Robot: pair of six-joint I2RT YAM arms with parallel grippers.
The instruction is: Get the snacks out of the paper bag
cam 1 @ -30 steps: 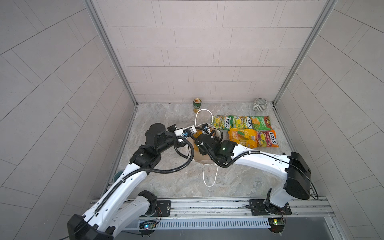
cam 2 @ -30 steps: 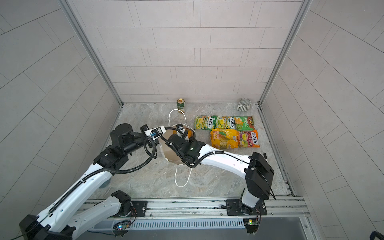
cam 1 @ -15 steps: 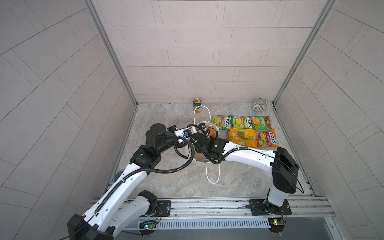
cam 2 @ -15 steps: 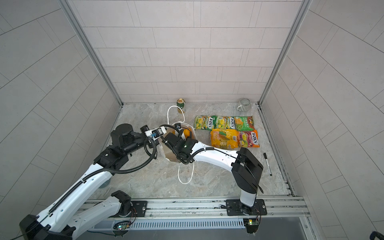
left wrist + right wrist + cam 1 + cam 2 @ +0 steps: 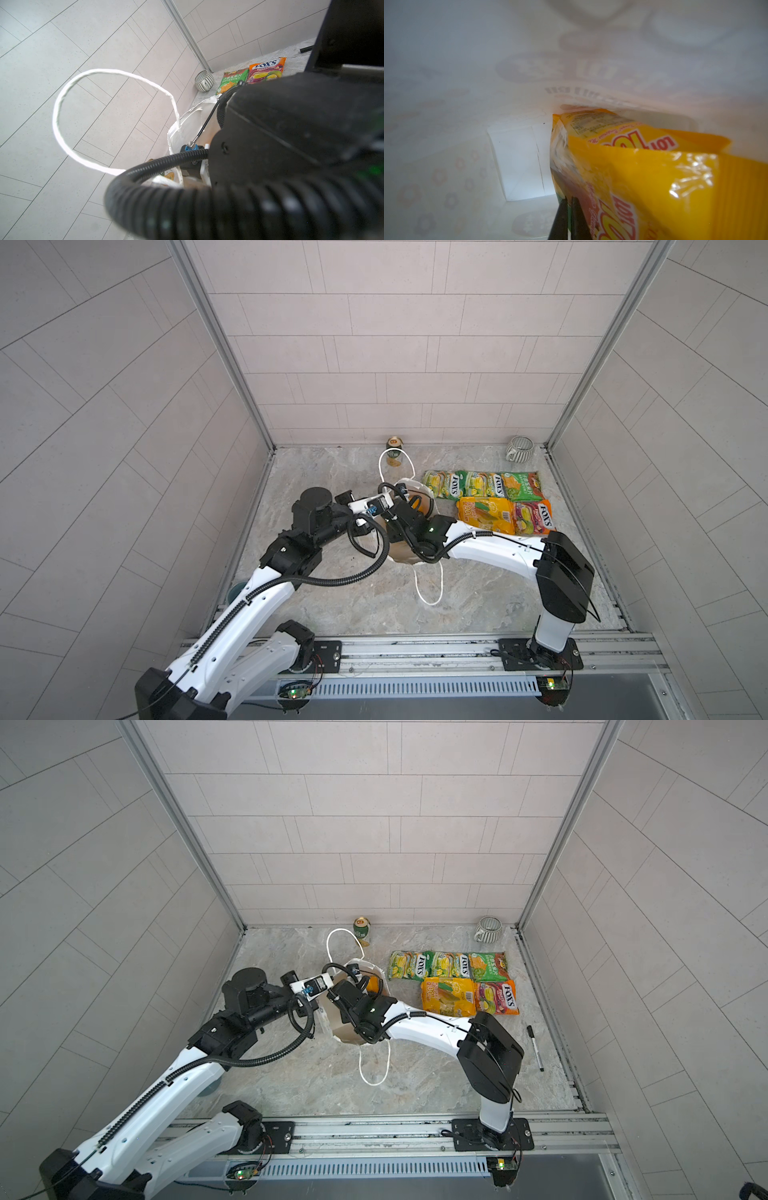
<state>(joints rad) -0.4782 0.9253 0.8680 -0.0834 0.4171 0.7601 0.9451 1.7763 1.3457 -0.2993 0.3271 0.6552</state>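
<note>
The marble bench carries the paper bag upright near its middle, mouth open upward so an arm can reach straight down into it. On the right arm's side, flat and clear of the bag as finished work, lie three green packets in a row, with a yellow corn packet and an orange-red packet in front. The last yellow packet leans against the bag's inner wall, down near its floor. The right hand is inside, drawn narrow, seemingly nipping that packet's edge to lift it. The left hand is closed at the rim, likely steadying the bag; the contact itself is hidden.
</note>
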